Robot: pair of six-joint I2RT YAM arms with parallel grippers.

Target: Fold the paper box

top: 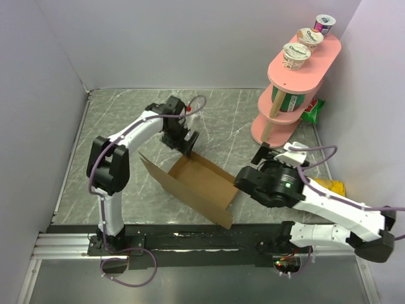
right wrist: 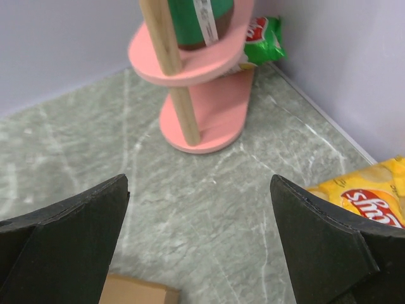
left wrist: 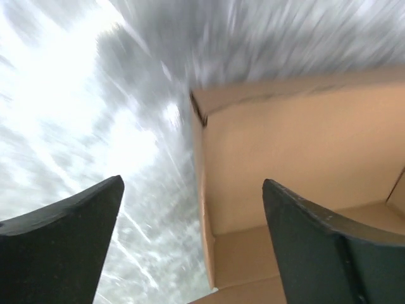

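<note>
Holds left hand open above the paper box far corner; holds right hand open, empty, beside it.

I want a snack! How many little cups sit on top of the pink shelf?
3, lined up on the pink shelf's top: near cup, middle cup, far cup by the wall. Lower shelves are partly hidden, so more could be there.

Surface: I see a marble desk.
Centre: paper box.
Far right corner: pink stand, green bag.
Right edge: yellow chip bag.
</note>
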